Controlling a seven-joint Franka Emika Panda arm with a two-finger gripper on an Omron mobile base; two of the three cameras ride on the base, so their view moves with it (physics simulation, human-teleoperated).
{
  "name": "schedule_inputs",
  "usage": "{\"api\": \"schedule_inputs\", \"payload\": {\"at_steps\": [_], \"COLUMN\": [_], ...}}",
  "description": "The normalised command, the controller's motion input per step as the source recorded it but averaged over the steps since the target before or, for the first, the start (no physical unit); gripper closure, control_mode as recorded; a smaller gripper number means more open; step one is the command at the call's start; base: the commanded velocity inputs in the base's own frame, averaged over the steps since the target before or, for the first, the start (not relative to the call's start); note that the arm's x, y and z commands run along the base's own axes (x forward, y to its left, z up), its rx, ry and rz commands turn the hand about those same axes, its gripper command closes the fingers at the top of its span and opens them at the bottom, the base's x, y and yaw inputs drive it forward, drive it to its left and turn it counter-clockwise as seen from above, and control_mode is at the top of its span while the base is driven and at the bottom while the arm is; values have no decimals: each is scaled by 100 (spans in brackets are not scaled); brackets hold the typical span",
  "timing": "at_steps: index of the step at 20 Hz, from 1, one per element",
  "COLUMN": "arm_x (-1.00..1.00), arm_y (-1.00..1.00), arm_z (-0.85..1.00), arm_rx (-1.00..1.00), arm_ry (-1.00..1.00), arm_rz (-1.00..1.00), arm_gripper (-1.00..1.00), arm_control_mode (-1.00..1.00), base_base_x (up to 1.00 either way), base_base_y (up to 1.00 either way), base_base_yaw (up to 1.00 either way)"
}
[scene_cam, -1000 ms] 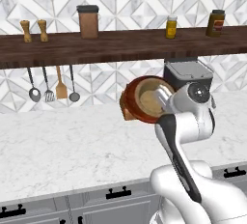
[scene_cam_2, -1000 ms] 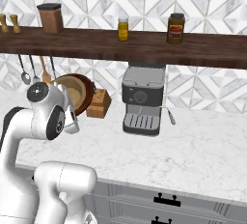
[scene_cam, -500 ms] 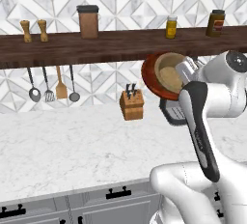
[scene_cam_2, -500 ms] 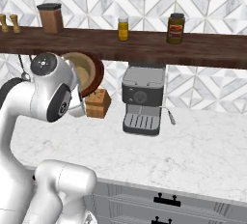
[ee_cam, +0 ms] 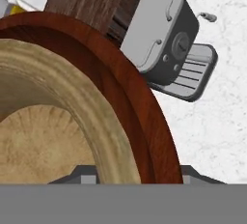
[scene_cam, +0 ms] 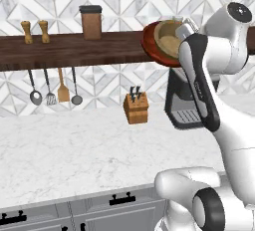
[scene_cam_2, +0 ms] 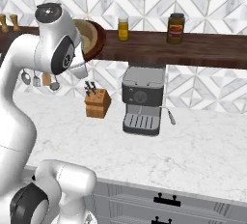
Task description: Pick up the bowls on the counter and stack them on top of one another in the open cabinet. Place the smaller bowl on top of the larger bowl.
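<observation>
Shakers (scene_cam: 35, 31), two small wooden ones, are standing at the far left of the dark shelf board (scene_cam: 74, 51), with a brown canister (scene_cam: 91, 22) just beside them. Under the board I am seeing utensils (scene_cam: 55, 89) hanging against the tile wall. On the marble surface (scene_cam: 74, 150) a knife block (scene_cam: 136, 107) is sitting near the wall, and a grey coffee machine (scene_cam_2: 141, 100) is standing to its right. Up at shelf height I am watching the arm holding both bowls together, tipped on edge: the light tan bowl (scene_cam: 169, 37) is nesting inside the dark reddish-brown bowl (scene_cam: 152, 46), whose rim is overlapping the front edge of the board. In the right base view the same pair is showing behind the arm's wrist, with a yellow jar (scene_cam_2: 123, 29) and a darker jar (scene_cam_2: 175, 28) further right on the shelf. In the hand view I am seeing the tan bowl (ee_cam: 48, 121) sitting within the red-brown bowl (ee_cam: 140, 112), very close to the lens. The pincer itself is closed on the rim of the bowls, holding them.
</observation>
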Motion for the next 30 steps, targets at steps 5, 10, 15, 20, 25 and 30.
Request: {"api": "schedule_inputs", "payload": {"at_steps": [5, 10, 15, 20, 25, 30], "arm_x": [100, 100, 90, 71, 33, -15], "arm_y": [25, 25, 15, 3, 0, -2], "arm_z": [55, 17, -53, -4, -9, 0], "arm_rx": [0, -1, -3, 0, 0, 0], "arm_ry": [-1, 9, 13, 0, 0, -9], "arm_rz": [0, 0, 0, -1, 0, 0], "arm_gripper": [100, 100, 100, 100, -100, -100], "arm_control_mode": [-100, -100, -100, -100, -100, -100], "base_base_x": [0, 0, 0, 0, 0, 0], "base_base_y": [0, 0, 0, 0, 0, 0], "base_base_yaw": [0, 0, 0, 0, 0, 0]}}
